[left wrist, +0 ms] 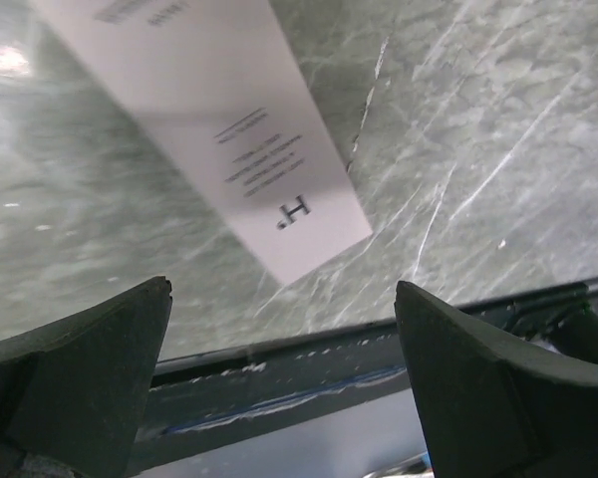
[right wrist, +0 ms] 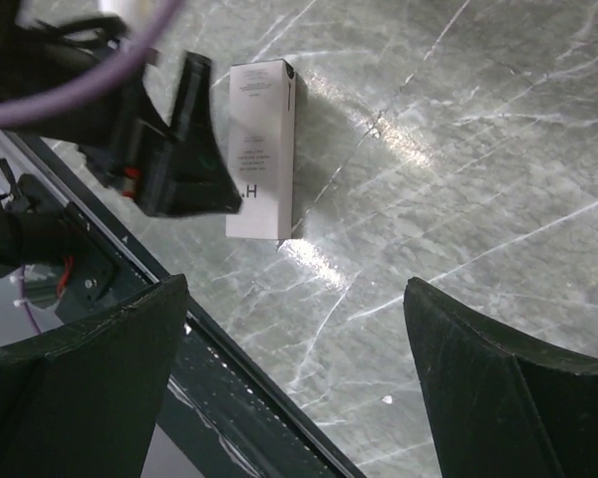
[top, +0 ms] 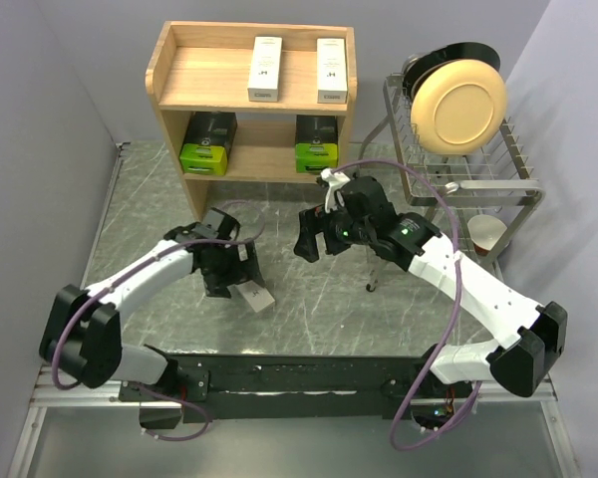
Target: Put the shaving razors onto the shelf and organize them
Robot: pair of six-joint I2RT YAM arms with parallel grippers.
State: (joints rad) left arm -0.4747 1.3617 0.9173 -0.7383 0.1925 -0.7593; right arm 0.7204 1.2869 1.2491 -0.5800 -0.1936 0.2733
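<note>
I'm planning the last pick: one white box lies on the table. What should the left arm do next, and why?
Probably lower the open left gripper around the white box and close: it hovers over it, and the shelf top has room.

There is one wooden shelf (top: 175,98); there are three slim white boxes (top: 265,68) (top: 331,70) (top: 255,297); there are two black and green packs (top: 207,142) (top: 317,145); that makes five razor boxes in all; there are two robot arms (top: 145,277) (top: 473,284); there is one wire rack (top: 506,181); it has one cream plate (top: 458,105) and one black plate (top: 466,50); there is one red and white cup (top: 486,235); there is one grey table (top: 369,319).
</note>
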